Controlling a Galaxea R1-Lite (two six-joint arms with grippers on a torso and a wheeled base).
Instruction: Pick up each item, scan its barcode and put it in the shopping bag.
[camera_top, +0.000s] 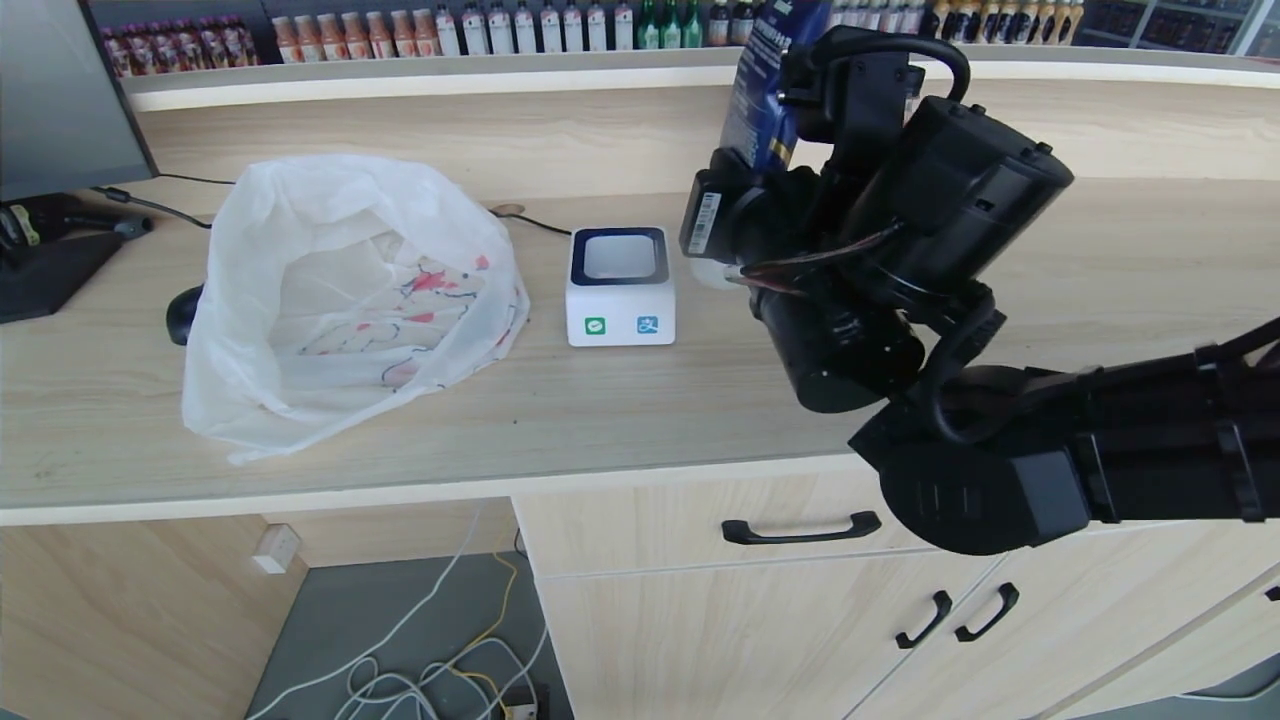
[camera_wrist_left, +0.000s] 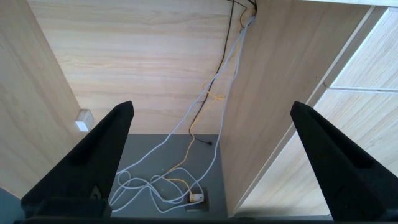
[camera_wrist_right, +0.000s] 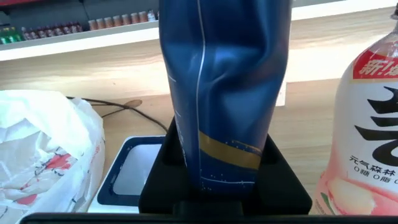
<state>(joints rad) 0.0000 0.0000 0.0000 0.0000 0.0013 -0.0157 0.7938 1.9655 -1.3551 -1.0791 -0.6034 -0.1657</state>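
Right fingers (camera_wrist_right: 277, 177) were clamped on a dark blue pouch (camera_wrist_right: 224, 81), held upright in the air at about 2 o'clock from the scanner (camera_top: 620, 285). I judged it lifted but not yet scanned or bagged, with a pink-labelled bottle (camera_wrist_right: 364, 137) near it also left to do. Left fingers (camera_wrist_left: 102, 155) hung wide apart and empty below the table (camera_top: 700, 420) edge. The shopping bag (camera_top: 340, 290) gaped open at the scanner's 9 o'clock, so the route that way looked free.
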